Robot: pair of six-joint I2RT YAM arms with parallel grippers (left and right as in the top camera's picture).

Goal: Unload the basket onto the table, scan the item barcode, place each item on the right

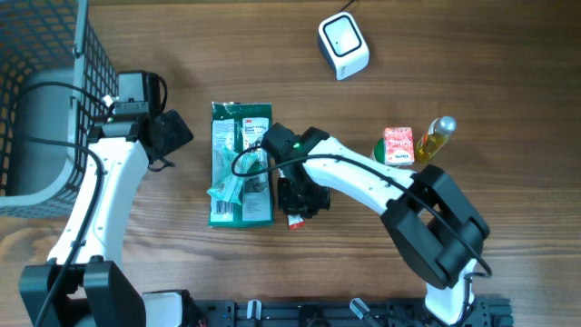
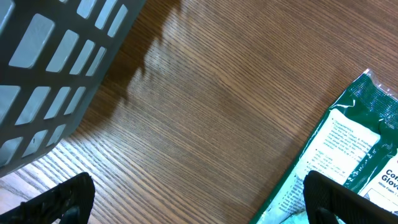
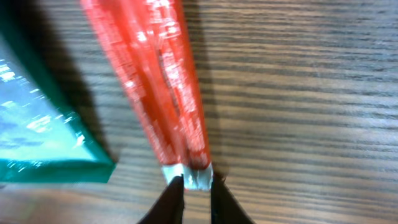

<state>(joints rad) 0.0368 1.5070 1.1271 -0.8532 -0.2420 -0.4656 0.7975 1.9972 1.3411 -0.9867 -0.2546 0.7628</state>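
Green glove pack (image 1: 241, 163) lies left of red sachet (image 3: 165, 81); sachet end is seemingly pinched by lowered right gripper (image 3: 191, 186); left gripper (image 2: 196, 193) is held spread.

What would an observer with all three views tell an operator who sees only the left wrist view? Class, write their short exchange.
Operator: I see a packet and a basket. What's happening on the right?
Observer: The right end effector is beside a packet corner and looks closed on the white end of a red stick.
Operator: Is a scanner out?
Observer: Yes, a white scanner stands on the far side from the robot, apart from the packet.
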